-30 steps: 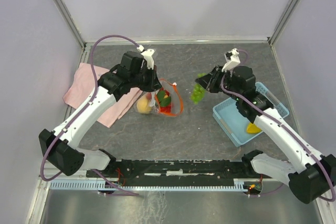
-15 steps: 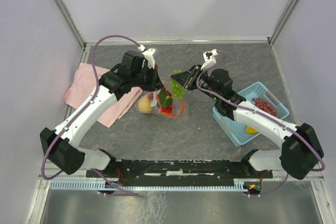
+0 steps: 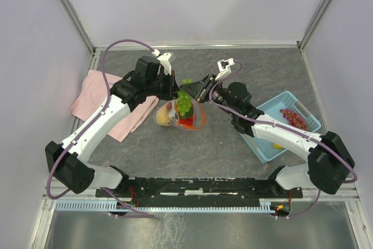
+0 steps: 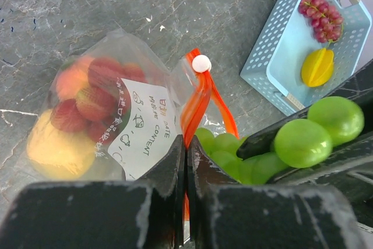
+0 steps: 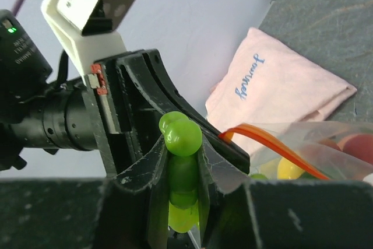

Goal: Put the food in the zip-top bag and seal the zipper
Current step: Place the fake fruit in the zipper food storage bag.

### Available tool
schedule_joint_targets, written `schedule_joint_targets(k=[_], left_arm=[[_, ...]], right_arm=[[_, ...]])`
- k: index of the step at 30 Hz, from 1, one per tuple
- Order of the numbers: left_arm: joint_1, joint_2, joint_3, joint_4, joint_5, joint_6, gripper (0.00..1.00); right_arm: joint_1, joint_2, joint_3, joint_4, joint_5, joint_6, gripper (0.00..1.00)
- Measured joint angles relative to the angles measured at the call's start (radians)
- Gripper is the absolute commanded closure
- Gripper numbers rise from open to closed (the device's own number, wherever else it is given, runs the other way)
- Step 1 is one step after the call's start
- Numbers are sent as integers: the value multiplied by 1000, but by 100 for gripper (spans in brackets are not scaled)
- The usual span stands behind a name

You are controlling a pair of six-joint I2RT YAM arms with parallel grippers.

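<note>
The clear zip-top bag (image 3: 176, 115) lies mid-table with red, orange and yellow toy fruit inside (image 4: 76, 103). My left gripper (image 4: 186, 147) is shut on the orange-red zipper strip (image 4: 198, 100) and holds the mouth up. My right gripper (image 5: 182, 144) is shut on the green grape bunch (image 3: 184, 103) and holds it over the bag's open mouth, right beside the left gripper. The grapes also show in the left wrist view (image 4: 303, 138). A red grape bunch (image 4: 322, 14) and a yellow piece (image 4: 317, 67) lie in the blue basket.
The light-blue basket (image 3: 256, 126) sits at the right under my right arm. A pink cloth (image 3: 99, 100) lies at the left, partly under my left arm. Pale walls close in the back and sides.
My right arm has swung left from the basket side, carrying the green grapes to above the bag's mouth. The left gripper has kept its hold on the zipper strip.
</note>
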Motion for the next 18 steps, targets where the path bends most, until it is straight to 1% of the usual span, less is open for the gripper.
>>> schedule_joint_targets(k=[4, 9, 13, 18], left_arm=[[5, 0, -11, 24, 3, -11, 97], [20, -1, -28, 32, 0, -16, 97], [34, -1, -46, 32, -5, -16, 97], [39, -1, -52, 32, -23, -16, 97]], right_arm=[[7, 25, -14, 83, 19, 14, 86], [22, 115, -62, 195, 51, 35, 86], [31, 157, -99, 246, 80, 44, 84], [43, 194, -104, 308, 113, 57, 82]])
